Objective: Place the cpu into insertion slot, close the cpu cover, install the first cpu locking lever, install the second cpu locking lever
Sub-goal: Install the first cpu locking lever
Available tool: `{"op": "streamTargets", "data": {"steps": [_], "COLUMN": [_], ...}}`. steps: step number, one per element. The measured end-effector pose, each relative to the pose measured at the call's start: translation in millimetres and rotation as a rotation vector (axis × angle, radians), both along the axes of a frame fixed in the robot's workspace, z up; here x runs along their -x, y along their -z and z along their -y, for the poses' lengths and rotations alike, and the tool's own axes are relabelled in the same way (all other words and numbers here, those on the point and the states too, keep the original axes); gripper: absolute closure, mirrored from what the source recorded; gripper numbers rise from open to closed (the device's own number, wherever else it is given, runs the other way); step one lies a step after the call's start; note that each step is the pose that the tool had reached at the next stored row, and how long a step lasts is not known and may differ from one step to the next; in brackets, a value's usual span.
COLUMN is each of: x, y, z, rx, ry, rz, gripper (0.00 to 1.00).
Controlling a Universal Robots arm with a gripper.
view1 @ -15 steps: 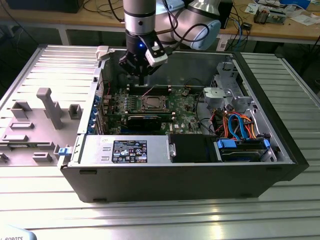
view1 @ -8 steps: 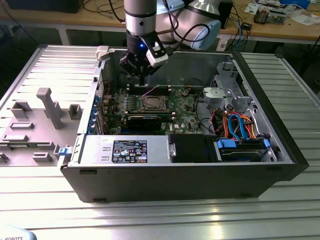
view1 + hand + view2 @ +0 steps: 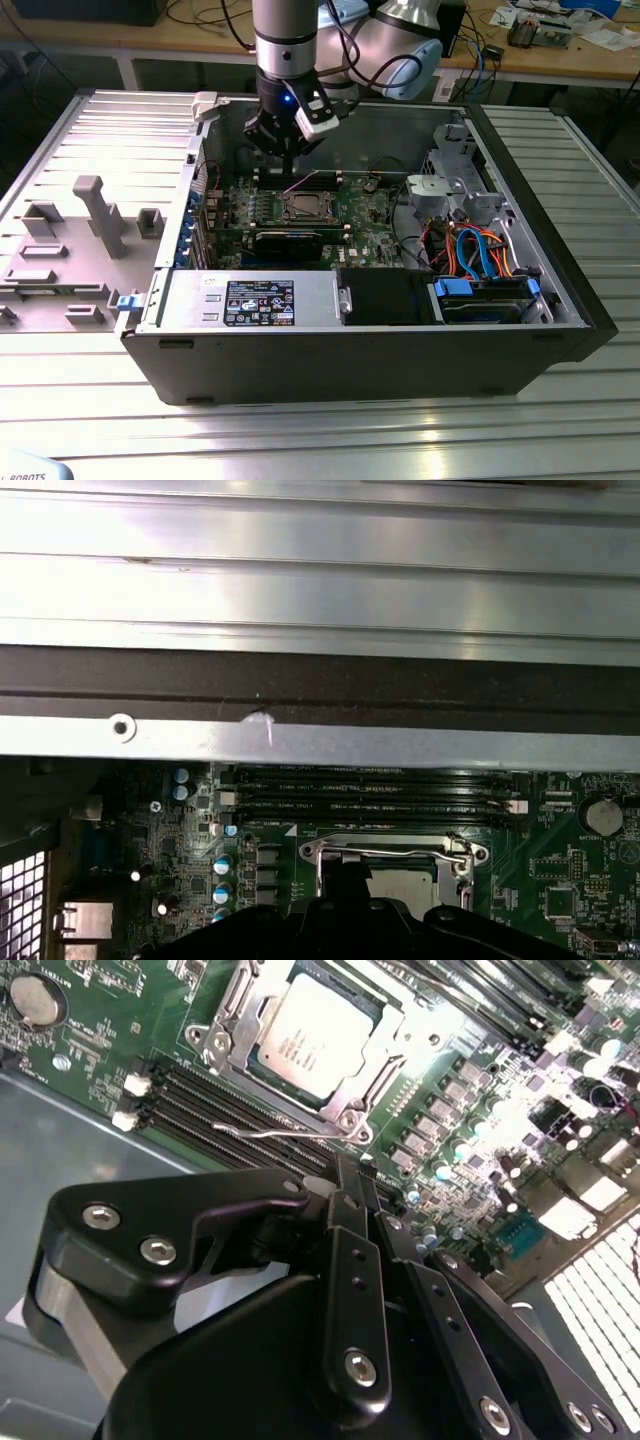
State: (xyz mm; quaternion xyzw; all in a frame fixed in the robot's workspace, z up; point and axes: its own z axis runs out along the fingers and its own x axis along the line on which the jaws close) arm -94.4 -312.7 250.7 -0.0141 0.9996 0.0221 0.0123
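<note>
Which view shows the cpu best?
The second wrist view: the cpu sits close and unobstructed, framed by the cpu cover. The exterior view shows the cpu small and far off; the first wrist view shows just part.

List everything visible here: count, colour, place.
computer case: one, black, open on the table
board: one, green, inside case
cpu: one, silvery-grey, mid-board
cpu cover: one, silver, framing cpu
wire levers: two, silver, along cover's edges
memory slots: four, black, beside cover
long card: one, black, on board near cpu
cables: several, blue and orange, inside case
fixture tray: one, grey, exterior view's left of case
arm: one, grey, above board
gripper: one, black, low beside cpu cover
</note>
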Motion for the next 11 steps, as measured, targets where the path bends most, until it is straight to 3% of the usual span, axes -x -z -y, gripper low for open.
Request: {"op": "streamTargets", "data": {"steps": [4, 6, 10, 11], "x": [-2.4, -6.7, -10.7, -11.3], "y": [4.3, 8.4, 11.2, 11.6], "z": [-0.7, -4.3, -7.1, -7.9], "rx": [0.0002, 0.0031, 0.0038, 0.0070], "ry": [0.000, 0.000, 0.000, 0.000], "rz": [-0.0002, -0.0001, 0.0000, -0.0001], "gripper": [0.89, 0.89, 0.89, 0.89]}}
